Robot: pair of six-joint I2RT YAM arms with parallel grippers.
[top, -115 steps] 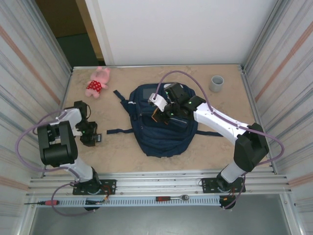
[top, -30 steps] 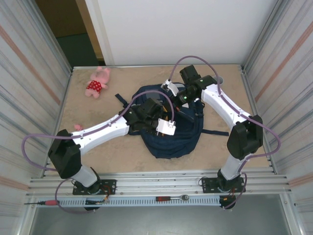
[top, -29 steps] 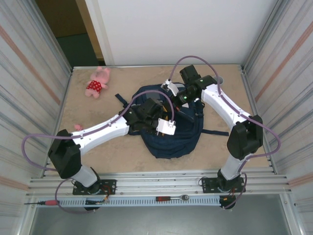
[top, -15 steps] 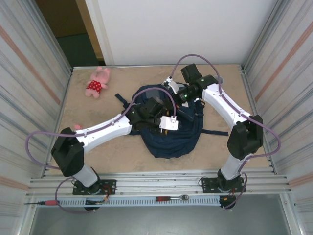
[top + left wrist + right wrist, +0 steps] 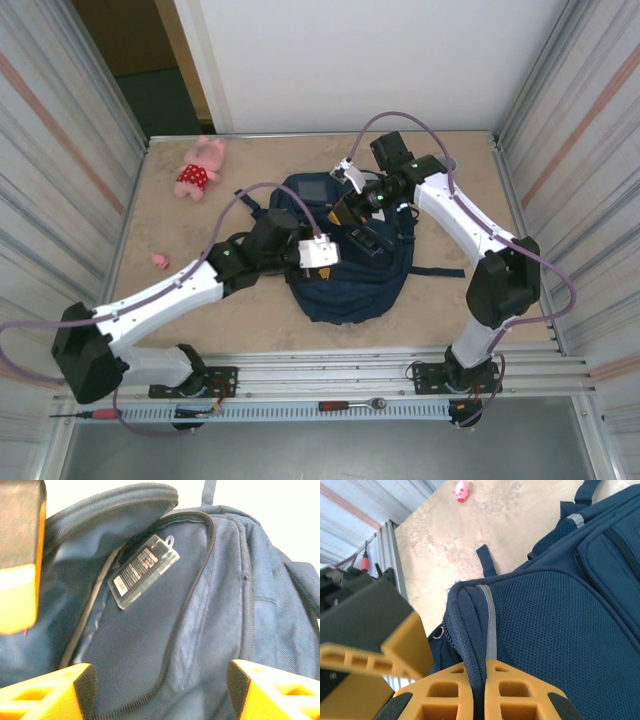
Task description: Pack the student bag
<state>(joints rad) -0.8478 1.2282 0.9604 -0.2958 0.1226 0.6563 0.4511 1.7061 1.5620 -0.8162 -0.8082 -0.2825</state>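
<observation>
Left arm reaches forward, left gripper [image 5: 160, 682] spread wide; right arm arches over, right gripper [image 5: 478, 672] pinching bag [image 5: 560, 620].

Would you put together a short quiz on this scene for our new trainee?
1. True or false: the right hand is clamped on an edge of the student bag.
2. What lies inside the bag's open compartment? A) a pink plush toy B) a clear plastic case with a printed label C) a grey cup
3. In one word, is the left hand open or shut?

Key: 1 true; 2 B; 3 open.
</observation>
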